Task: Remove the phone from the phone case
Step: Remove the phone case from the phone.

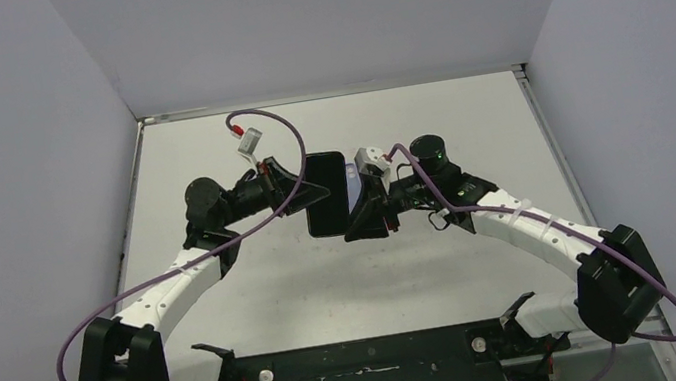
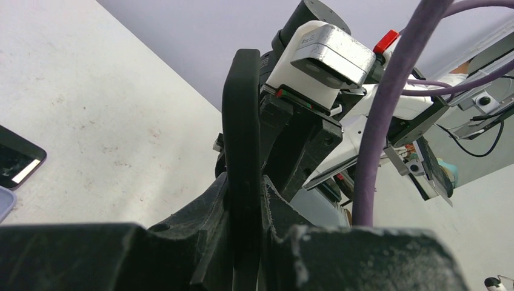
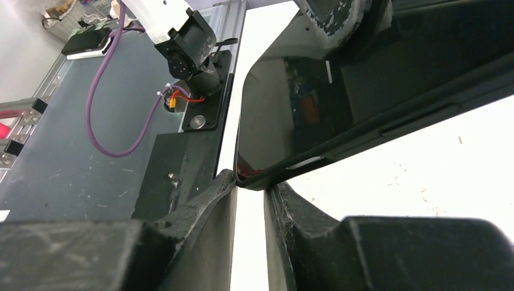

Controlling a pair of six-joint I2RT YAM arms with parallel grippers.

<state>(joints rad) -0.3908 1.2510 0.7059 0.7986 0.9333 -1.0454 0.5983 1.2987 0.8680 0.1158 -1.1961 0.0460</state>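
Here the left pincer point(image 2: 243, 203) pinches the phone case point(image 2: 241, 109) by its edge; the right pincer point(image 3: 250, 185) pinches a corner of the phone point(image 3: 273, 115).

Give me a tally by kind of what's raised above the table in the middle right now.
hands: 2, left hand and right hand
phone: 1
case: 1, black, around the phone
Total: 4
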